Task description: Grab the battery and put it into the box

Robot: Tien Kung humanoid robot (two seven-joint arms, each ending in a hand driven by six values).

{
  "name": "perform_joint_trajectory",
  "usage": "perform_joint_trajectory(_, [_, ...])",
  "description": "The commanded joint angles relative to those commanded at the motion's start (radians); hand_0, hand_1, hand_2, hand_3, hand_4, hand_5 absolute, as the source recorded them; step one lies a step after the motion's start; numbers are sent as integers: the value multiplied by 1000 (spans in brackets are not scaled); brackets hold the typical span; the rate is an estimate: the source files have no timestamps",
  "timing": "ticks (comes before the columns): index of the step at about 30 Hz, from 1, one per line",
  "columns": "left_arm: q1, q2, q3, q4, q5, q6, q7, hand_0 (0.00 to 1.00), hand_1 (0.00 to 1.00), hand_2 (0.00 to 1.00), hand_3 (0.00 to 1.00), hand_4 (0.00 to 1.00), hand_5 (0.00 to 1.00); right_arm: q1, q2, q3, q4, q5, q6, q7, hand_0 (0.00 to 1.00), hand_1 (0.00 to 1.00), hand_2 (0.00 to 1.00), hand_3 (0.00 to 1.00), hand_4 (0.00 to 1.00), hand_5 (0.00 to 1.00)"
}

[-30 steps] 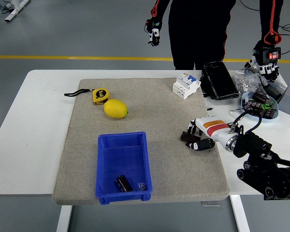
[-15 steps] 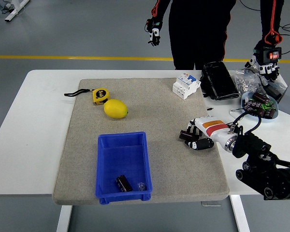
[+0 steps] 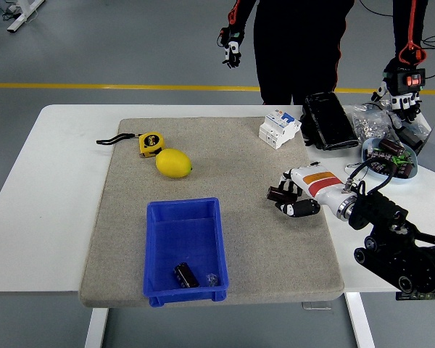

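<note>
My right hand reaches in from the right over the grey mat, its fingers curled on a small dark cylindrical battery, held just above the mat. The blue box stands on the mat's near part, to the left of and nearer than the hand. Another dark battery lies in the box's near end. My left arm is out of view.
A lemon and yellow tape measure lie at the mat's far left. A white circuit breaker, black case and blue bowl of parts stand at the far right. A person stands behind with gloved hands lowered.
My right hand has risen and moved slightly farther from me and left with the battery in it. The person's right-side hand has lifted a little.
</note>
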Motion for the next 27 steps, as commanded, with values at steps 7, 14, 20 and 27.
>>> perform_joint_trajectory(7, [1, 2, -1, 1, -1, 1, 0, 653, 650, 659, 581, 628, 582, 7, -8, 21, 104, -64, 5, -27, 174, 349, 437, 435, 688, 322])
perform_joint_trajectory(14, [4, 5, 0, 2, -4, 0, 1, 655, 650, 659, 582, 629, 580, 17, -7, 17, 226, -133, 20, -71, 174, 349, 437, 435, 676, 321])
perform_joint_trajectory(20, [7, 7, -2, 2, -1, -2, 3, 656, 649, 659, 582, 630, 581, 34, 14, -15, 354, -223, 44, -126, 173, 348, 437, 435, 671, 318])
perform_joint_trajectory(27, [7, 10, -1, 2, -3, -1, 5, 656, 649, 663, 582, 630, 581, 66, 40, -67, 488, -291, 82, -176, 174, 348, 439, 437, 668, 312])
